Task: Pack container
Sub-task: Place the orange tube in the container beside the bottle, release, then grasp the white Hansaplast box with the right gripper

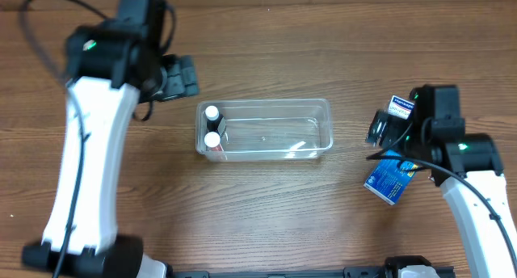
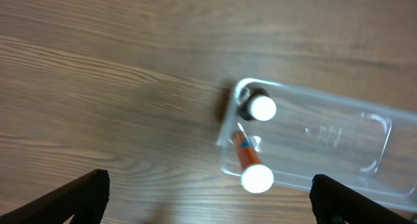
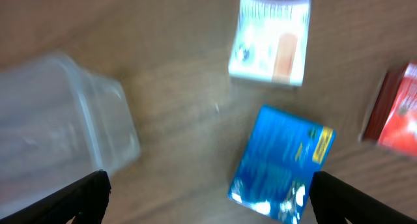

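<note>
container (image 1: 315, 108) mid-table (image 1: 266, 213), two white-capped bottles (image 1: 212, 139) in its left-edge end | blue box (image 1: 390, 178), white box (image 1: 400, 107) near right edge | left claw (image 2: 208, 188) apart, right claw (image 3: 208, 185) apart too

Overhead: fixed, high, straight down on the table (image 1: 266, 221), its near edge at frame bottom.
Left wrist: closer, looking down on the left end of the container (image 2: 339, 129).
Right wrist: close, blurred, looking down toward the table's right edge; shares the container's right end with overhead.

Container (image 1: 264, 103) and boxes (image 1: 389, 179) on wooden table (image 1: 266, 221)
</note>
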